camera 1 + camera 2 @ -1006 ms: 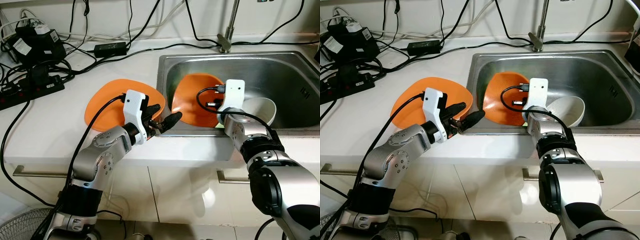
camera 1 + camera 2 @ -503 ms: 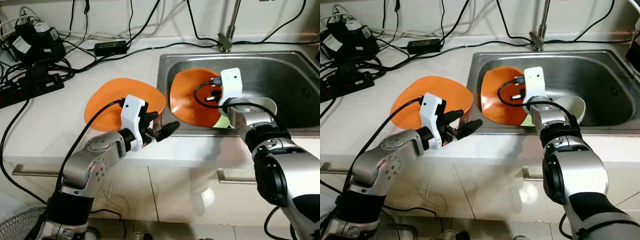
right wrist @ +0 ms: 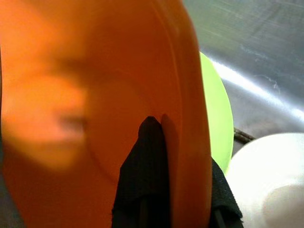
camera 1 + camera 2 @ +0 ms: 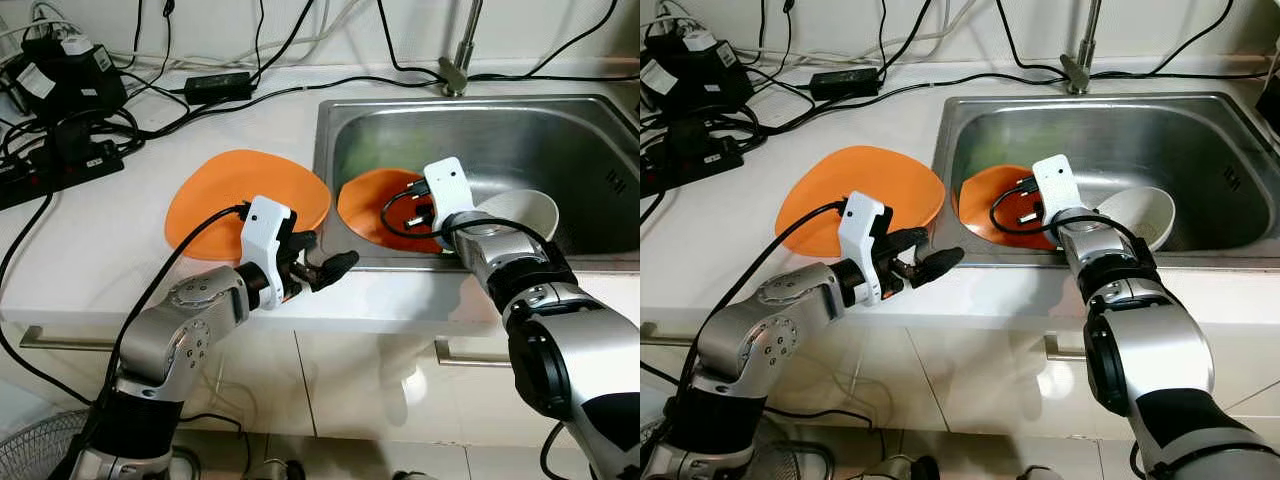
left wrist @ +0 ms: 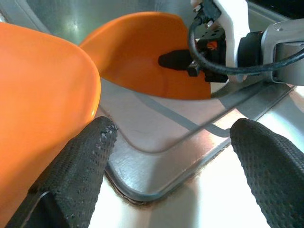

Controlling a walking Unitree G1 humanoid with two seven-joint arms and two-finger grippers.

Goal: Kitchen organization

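One orange plate (image 4: 245, 193) lies flat on the white counter, left of the sink. A second orange plate (image 4: 372, 203) sits low in the steel sink (image 4: 560, 130), and my right gripper (image 4: 410, 212) is shut on its rim. In the right wrist view the fingers (image 3: 142, 180) pinch that rim, with a green plate (image 3: 217, 118) behind it. A white bowl (image 4: 522, 213) leans in the sink just right of the gripper. My left gripper (image 4: 325, 266) hovers open over the counter's front edge, by the sink's near left corner, with nothing between its fingers (image 5: 80, 166).
Power strips, adapters and tangled black cables (image 4: 70, 110) crowd the back left of the counter. The faucet (image 4: 462, 55) rises behind the sink. Cabinet handles (image 4: 60, 340) run below the counter edge.
My right gripper has lowered the orange plate from leaning upright to lying low in the sink. My left gripper has drawn back slightly from the counter plate, staying open.
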